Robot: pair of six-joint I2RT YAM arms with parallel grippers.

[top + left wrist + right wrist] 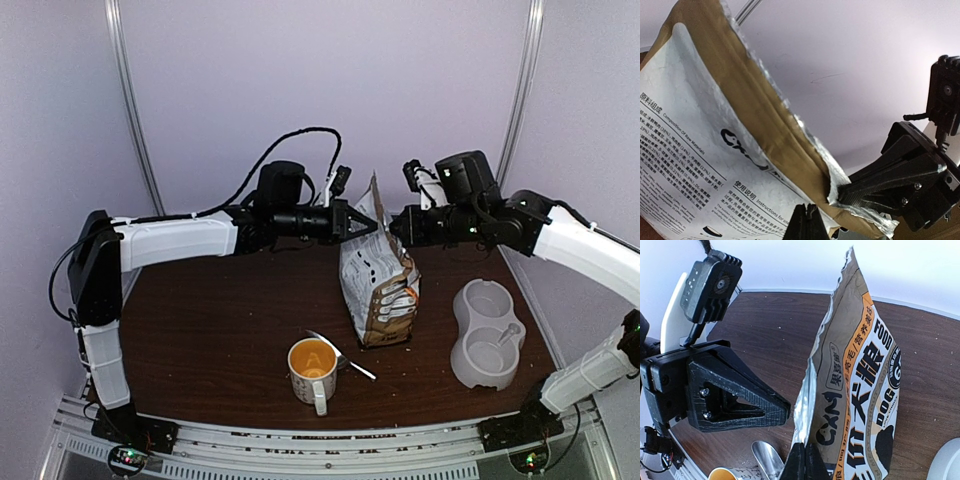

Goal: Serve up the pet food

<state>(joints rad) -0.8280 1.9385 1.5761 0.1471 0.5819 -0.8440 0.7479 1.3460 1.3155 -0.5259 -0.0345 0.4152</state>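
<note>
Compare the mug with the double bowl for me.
The mug is tall, with one orange-lined cavity and a handle; the double bowl is low, pale grey, two-welled, handleless. The mug stands left of the bag, the double bowl right. Both sit upright on the table.

The dark tabletop carries a pet food bag upright at its middle, a mug and spoon by the near edge, and a double bowl near the right edge.

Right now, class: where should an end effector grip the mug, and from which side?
Probably the handle of the mug, coming from the near table edge: the mug stands upright with its handle pointing that way, while a metal scoop lies by its far right side.
</note>
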